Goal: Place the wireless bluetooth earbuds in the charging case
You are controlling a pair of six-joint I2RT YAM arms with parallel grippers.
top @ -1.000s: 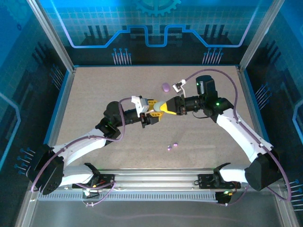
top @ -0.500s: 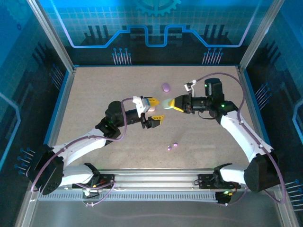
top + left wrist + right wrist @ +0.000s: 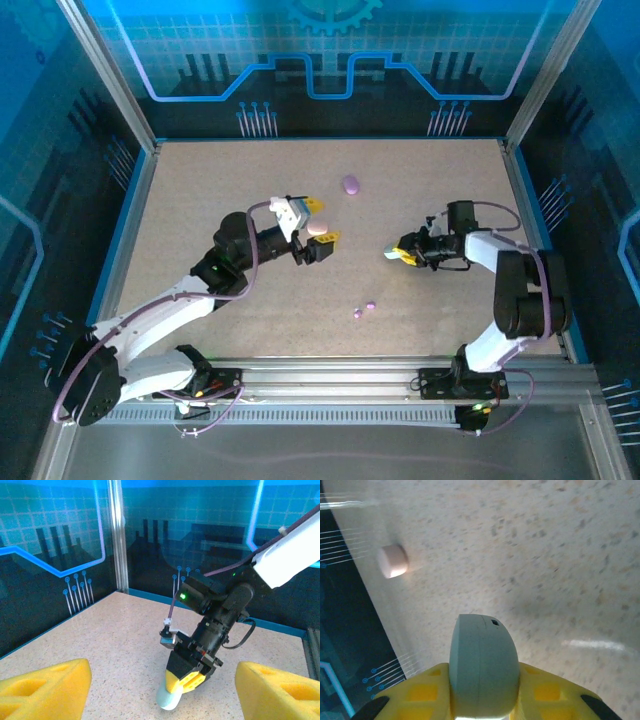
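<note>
wireless bluetooth earbuds [image 3: 370, 304]: two tiny purple pieces, loose on the table [image 3: 200, 200], close together, toward the front and between the two arms. neither sits in a case and neither is touched by a gripper.

containers:
- mint case [image 3: 482, 665]: clamped edge-on between the yellow pads of the right gripper [image 3: 403, 256], low over the table on the right side. the wrist view shows a seam line and a small dark port, so the lid appears shut. contents cannot be seen.
- purple case [image 3: 350, 185]: lying alone toward the back of the table, well apart from both grippers and from the purple earbuds. it looks shut from above. contents unknown.
- pink-cream piece [image 3: 318, 228]: case-sized oval resting on the table, between the fingers of the left gripper [image 3: 322, 221] as seen from above (whether a finger touches it cannot be told). contents not visible.

grippers: the left stands wide open, its fingers [image 3: 45, 687] far apart with nothing between them in the wrist view. the right is closed on the mint case.

step in hand, as judged: handling and placing of cases, not yet insertion. no earbud is picked up and no case shows an open cavity.

next move calls for: the mint case set down steady, a lid raised, then a fine pinch on one purple earbud. colour suggests the purple case is their home, and that one lies far from the pair.
</note>
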